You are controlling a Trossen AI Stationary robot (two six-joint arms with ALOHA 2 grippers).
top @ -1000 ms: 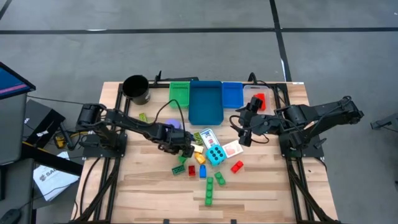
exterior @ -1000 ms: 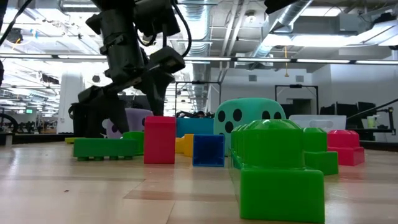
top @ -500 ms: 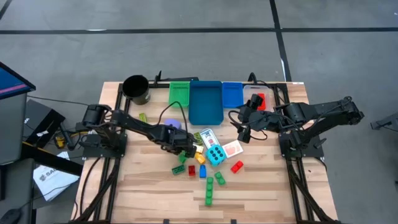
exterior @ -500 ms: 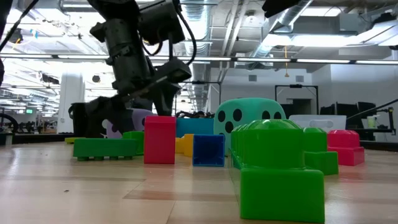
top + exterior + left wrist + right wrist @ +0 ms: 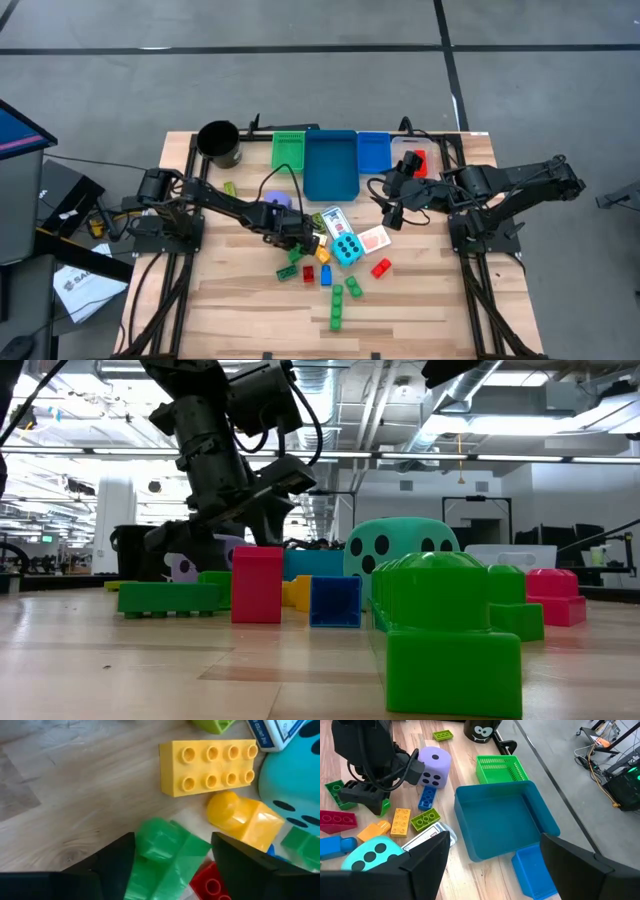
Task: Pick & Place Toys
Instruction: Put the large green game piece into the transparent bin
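Looking down my left wrist cam, the left gripper (image 5: pixel 172 857) has its jaws straddling a green brick (image 5: pixel 165 855) mid-table, fingers on either side, can't tell if they're actually pinching it yet. Yellow brick (image 5: pixel 207 767) and cyan die (image 5: pixel 347 249) sit just beside it. My right gripper (image 5: pixel 392 217) hangs near the blue bin (image 5: pixel 330 165) toward the table's far edge, jaws open and empty.
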